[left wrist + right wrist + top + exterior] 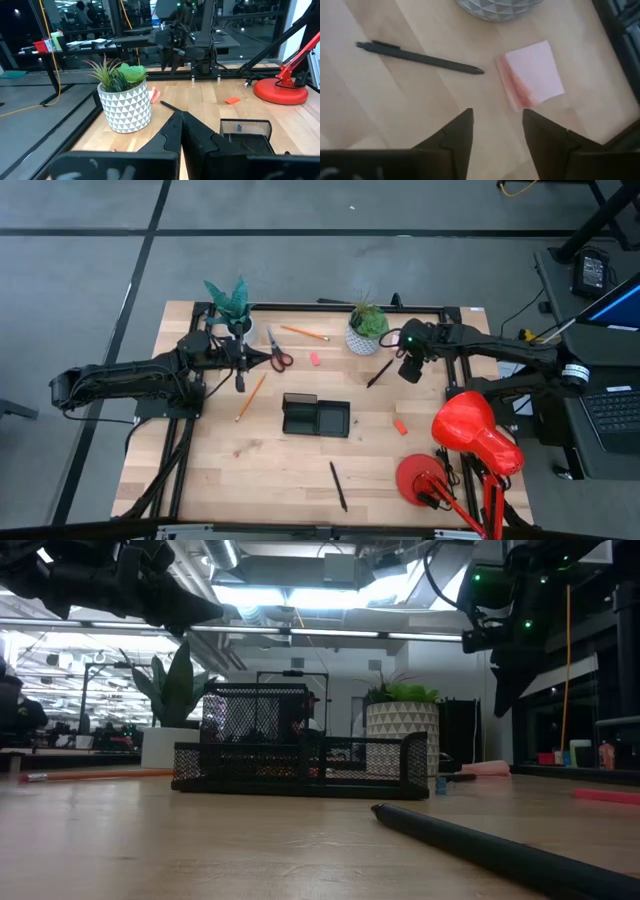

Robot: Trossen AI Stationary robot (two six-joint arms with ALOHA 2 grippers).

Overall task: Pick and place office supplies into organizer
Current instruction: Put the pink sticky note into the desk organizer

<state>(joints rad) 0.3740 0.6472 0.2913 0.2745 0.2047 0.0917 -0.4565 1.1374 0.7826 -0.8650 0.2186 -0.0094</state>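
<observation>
Hovering above the far right of the light wooden bench (250,470), the right end effector (497,125) has its fingers apart, the pink sticky-note block (531,75) just ahead; the slim dark pen (420,57) lies crosswise beside it. The left end effector (181,131), fingers together, waits far left.

The organizer (316,417) sits mid-table, scissors (278,357) behind-left, a pen (338,485) in front.
</observation>
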